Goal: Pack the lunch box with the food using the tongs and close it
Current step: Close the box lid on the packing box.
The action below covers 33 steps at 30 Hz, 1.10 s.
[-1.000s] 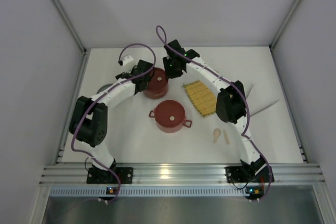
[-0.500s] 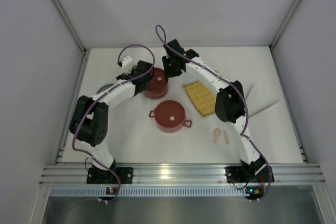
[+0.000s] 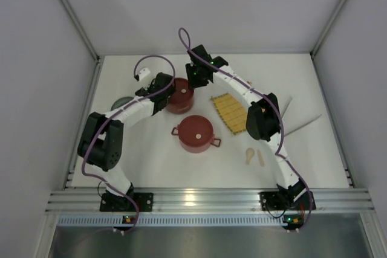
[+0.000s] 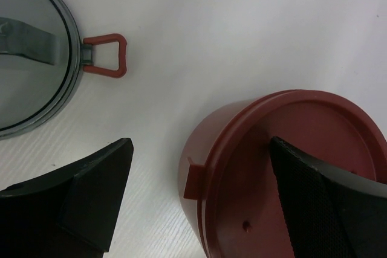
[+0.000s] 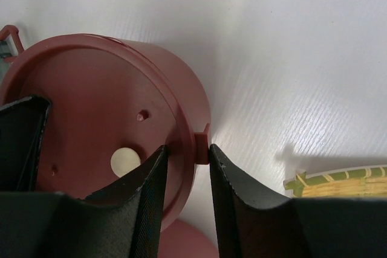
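White tabletop (image 3: 151, 167). Near tier (image 3: 195, 132) and far tier (image 3: 180, 96) lidded mid-table, no loose food, tongs (image 3: 304, 125) idle right; stacking apparently undone. Right gripper (image 5: 186, 155) pinching far tier's rim, left gripper (image 4: 198, 149) released astride its left edge.

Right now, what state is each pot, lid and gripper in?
Far pot: covered, gripped at its side tab.
Near pot: lid on, untouched.
Grey lid: lying flat, untouched.
Left gripper: open, straddling far pot's edge.
Right gripper: shut on far pot's tab.
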Available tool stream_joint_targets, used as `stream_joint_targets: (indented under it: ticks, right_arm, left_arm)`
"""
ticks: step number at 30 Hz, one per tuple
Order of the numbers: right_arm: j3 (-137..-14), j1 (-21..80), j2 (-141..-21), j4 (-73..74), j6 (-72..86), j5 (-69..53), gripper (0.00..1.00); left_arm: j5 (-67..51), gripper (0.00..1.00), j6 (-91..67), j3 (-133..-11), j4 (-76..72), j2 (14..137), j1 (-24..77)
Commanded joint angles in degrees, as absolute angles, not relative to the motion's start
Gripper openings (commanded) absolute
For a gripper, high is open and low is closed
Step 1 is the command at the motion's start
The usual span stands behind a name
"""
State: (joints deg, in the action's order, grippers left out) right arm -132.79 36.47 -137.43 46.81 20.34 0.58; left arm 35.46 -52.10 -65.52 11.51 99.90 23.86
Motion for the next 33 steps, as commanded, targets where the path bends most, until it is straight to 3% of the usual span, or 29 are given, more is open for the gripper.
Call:
stream_joint_targets:
  ticks: [1,19,33]
  right_arm:
    - [-130.08,34.89,-144.75,53.26,18.28,5.45,0.33]
    - [-127.97,33.93,-143.35,52.47,18.63,5.45,0.32]
    - [-125.95,33.57,-142.21,51.77,18.28,5.54,0.32]
  left_arm:
    - [29.09,0.98,-49.22,-58.37,26.46,102.92,23.82]
    - [31.02,0.98,-49.66,-51.07,30.14,92.47,24.08]
    - [34.28,0.95,-48.78,-55.55,34.10,95.27,23.73]
